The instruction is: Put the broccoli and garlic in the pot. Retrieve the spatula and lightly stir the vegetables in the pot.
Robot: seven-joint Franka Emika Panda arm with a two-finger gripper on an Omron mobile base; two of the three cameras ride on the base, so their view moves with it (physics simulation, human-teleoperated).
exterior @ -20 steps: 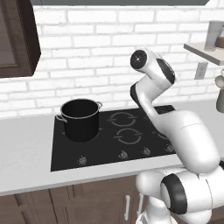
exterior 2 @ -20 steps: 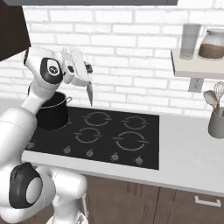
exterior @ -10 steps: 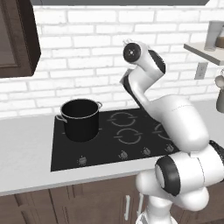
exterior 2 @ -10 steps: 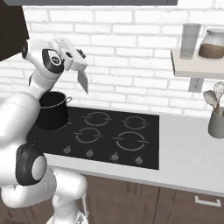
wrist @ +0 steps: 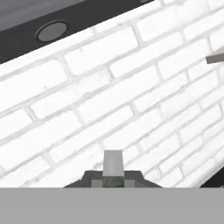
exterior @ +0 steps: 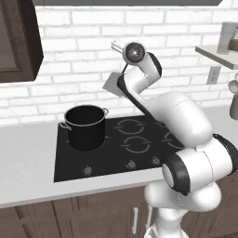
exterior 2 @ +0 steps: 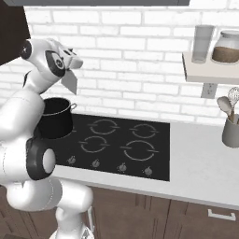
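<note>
Left base view puts the tool [exterior: 109, 86] high by the brick wall, with the pot [exterior: 85, 126] below it and slightly left on the cooktop [exterior: 139, 148]. Something grey sits between its tips in the hand view, likely the spatula [wrist: 113, 182]; I cannot tell its grip for sure.

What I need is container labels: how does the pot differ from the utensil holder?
The pot is black; the utensil holder is grey. The pot has side handles and stands on the cooktop; the holder, handleless, stands on the counter with utensils sticking out. Both are upright open-topped cylinders.
</note>
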